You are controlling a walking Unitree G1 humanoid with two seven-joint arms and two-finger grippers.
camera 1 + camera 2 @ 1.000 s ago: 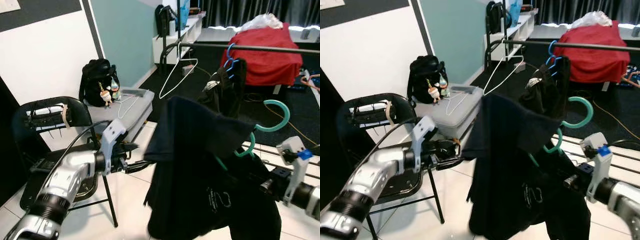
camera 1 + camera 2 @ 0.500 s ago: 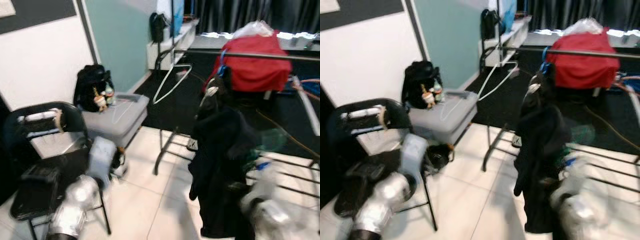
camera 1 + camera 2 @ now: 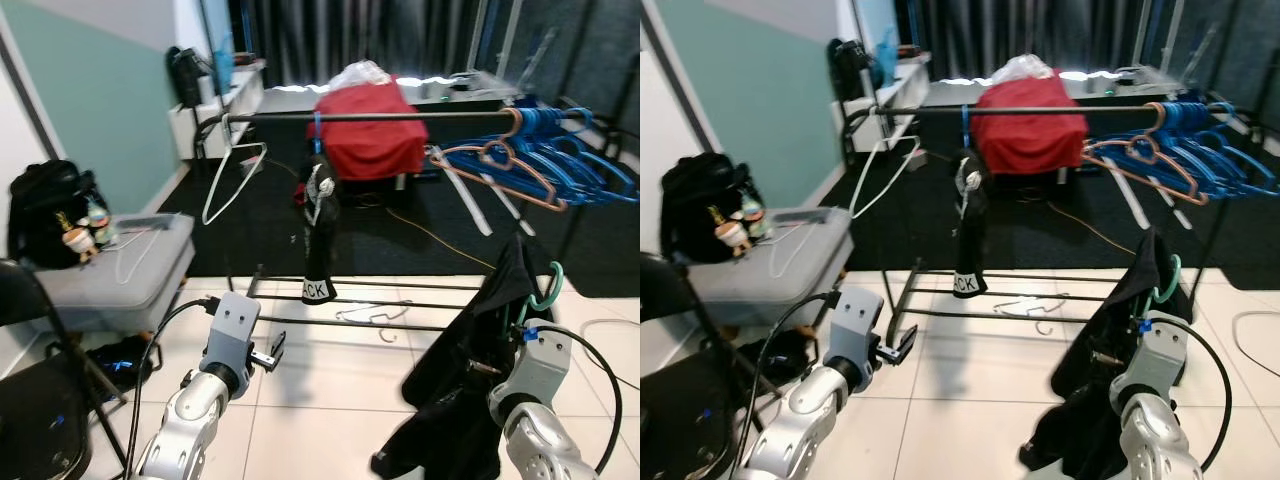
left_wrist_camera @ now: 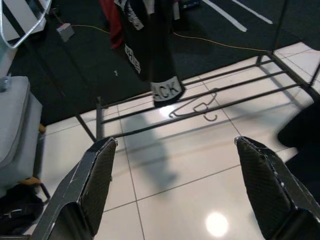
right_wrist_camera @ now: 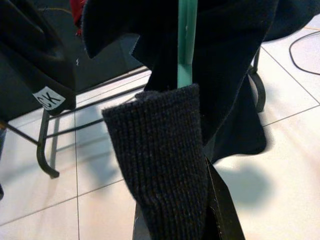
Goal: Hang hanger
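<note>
Teal hanger (image 3: 548, 290) is carrying a black garment (image 3: 470, 380) that is covering the right gripper (image 5: 200, 200) — clamped on it, fingertips hidden — beside the rack (image 3: 400, 117); left gripper (image 4: 175, 185) is hovering, fingers apart.

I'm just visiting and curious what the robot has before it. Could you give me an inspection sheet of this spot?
Surface: white tiled floor, dark carpet beyond.
Job's things: green hanger carrying a dark garment, held by the right gripper; clothes rail ahead.
Clutter: blue hangers, white hanger, hanging black garment, backpack on a grey box.
Grippers: left gripper free, fingers apart.
Cables: orange cable on the carpet.
Surroundings: red-covered bed, curtains.
</note>
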